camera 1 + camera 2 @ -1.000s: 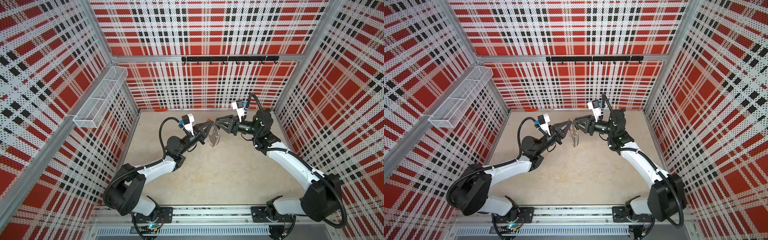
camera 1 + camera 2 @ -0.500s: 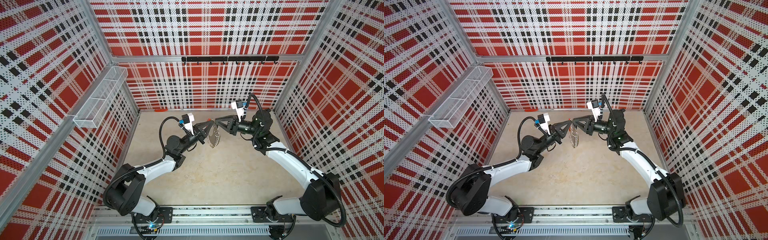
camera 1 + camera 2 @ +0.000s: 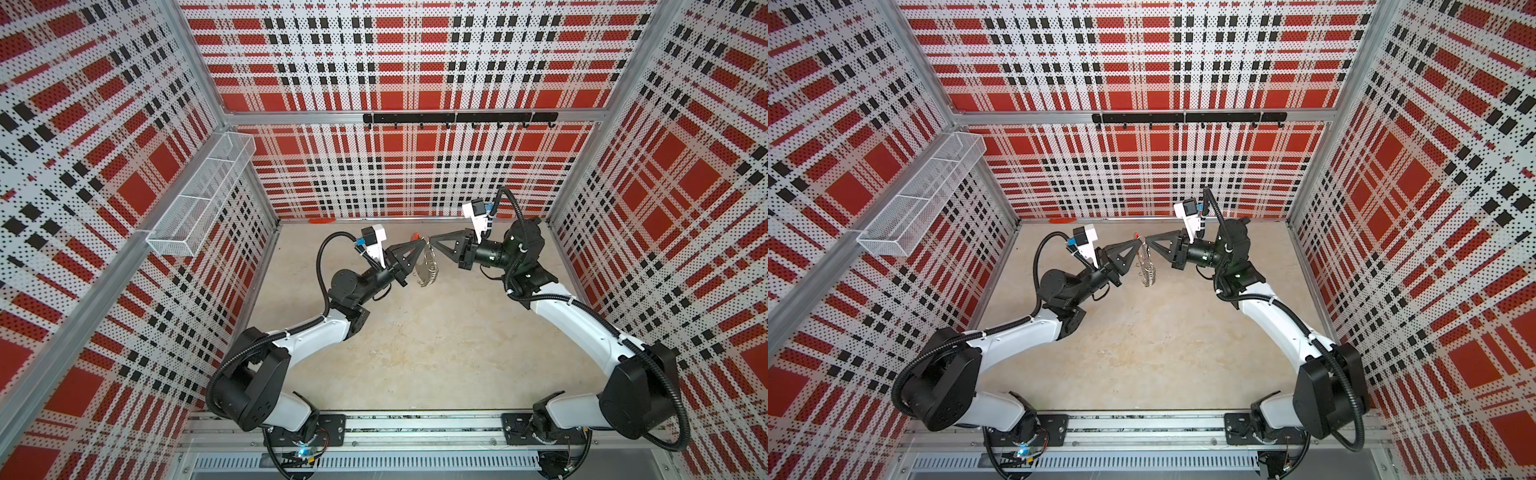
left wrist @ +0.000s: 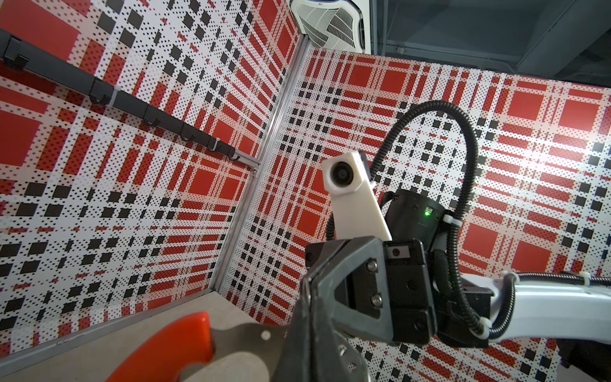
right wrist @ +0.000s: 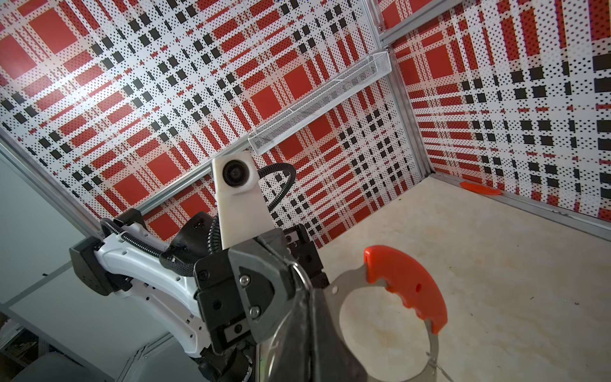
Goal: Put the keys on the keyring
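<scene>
Keyring [image 3: 424, 266]: grey crescent band with red segment [image 5: 406, 291] and small split rings [image 3: 429, 279] along its lower rim. Location: in the air above the tabletop [image 3: 415, 353], toward the rear, hanging edge-down between both arms. Left pincer [image 3: 419, 243]: jaws closed, clamped on the band's upper end, just beside the red segment. Right pincer [image 3: 433, 240]: jaws closed, at a small wire ring beside the same upper end, its tip almost meeting the left's. Fixtures: wire basket [image 3: 199, 199] and hook rail [image 3: 457, 118] on the plaid walls [image 3: 415, 62].
</scene>
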Robot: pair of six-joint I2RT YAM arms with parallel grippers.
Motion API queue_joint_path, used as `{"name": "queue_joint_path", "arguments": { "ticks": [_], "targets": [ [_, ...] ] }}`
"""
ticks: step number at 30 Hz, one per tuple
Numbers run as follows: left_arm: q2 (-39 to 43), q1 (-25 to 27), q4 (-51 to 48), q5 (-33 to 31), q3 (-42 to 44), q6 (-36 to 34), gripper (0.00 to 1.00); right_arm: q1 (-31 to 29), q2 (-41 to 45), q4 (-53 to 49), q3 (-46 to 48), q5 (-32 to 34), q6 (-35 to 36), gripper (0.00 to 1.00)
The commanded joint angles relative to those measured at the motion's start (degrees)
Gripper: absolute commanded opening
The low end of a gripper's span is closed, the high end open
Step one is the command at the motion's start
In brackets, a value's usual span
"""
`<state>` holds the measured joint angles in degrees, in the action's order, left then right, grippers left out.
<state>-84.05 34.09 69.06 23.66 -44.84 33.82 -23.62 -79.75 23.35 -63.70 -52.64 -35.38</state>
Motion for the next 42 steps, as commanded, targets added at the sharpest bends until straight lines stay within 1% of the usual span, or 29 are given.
{"name": "queue_joint_path", "arguments": {
  "ticks": [1,2,4,6,7,8,9,11,13,20,26,31,36,42],
  "targets": [
    [0.55,-0.24,1.34,1.29,-2.50,0.50,0.00,-1.06,-0.08,0.02,-1.16,-2.16,1.50,0.00],
    [0.55,-0.21,1.34,1.49,-2.53,0.48,0.00,-1.06,-0.06,0.02,-1.21,-2.12,1.41,0.00],
    [0.55,-0.33,1.35,1.77,-2.54,0.54,0.00,-1.05,0.15,-0.02,-1.30,-2.05,1.45,0.05],
    [0.64,-0.47,1.34,2.13,-2.61,0.71,0.00,-0.96,0.87,-0.82,-1.28,-0.95,1.93,0.07],
    [0.64,-0.58,1.32,2.35,-2.62,0.85,0.00,-0.83,1.28,-2.47,-1.45,0.74,2.86,0.15],
    [0.80,-0.68,1.32,2.54,-2.55,0.94,0.00,-0.75,1.80,-4.76,-1.82,2.48,4.19,0.24],
    [0.84,-0.71,1.26,2.77,-2.54,0.98,0.00,-0.37,2.16,-6.57,-2.18,3.93,6.00,0.27],
    [1.08,-0.80,1.18,3.17,-2.56,1.16,0.00,0.37,2.90,-7.98,-2.56,5.33,6.26,0.32],
    [1.26,-1.01,1.09,3.57,-2.53,1.24,0.00,0.76,3.57,-7.32,-2.40,4.96,6.02,0.34],
    [1.35,-1.13,0.79,4.44,-2.67,1.46,0.00,0.76,2.75,-3.46,-2.79,-0.88,4.20,0.34],
    [1.52,-1.10,0.64,4.64,-2.77,1.77,0.00,0.76,0.69,-1.53,-2.83,-3.55,1.89,0.33],
    [1.70,-1.09,0.55,4.64,-2.71,1.77,0.00,0.68,-0.06,0.32,-2.42,-4.83,0.50,0.28],
    [1.62,-1.04,0.56,4.60,-2.98,1.77,0.00,0.66,0.42,0.72,-1.51,-4.93,0.40,0.19],
    [1.24,-1.03,0.55,4.53,-3.47,1.95,0.00,0.70,0.91,1.04,-1.10,-4.66,0.40,0.16]
  ]
}}
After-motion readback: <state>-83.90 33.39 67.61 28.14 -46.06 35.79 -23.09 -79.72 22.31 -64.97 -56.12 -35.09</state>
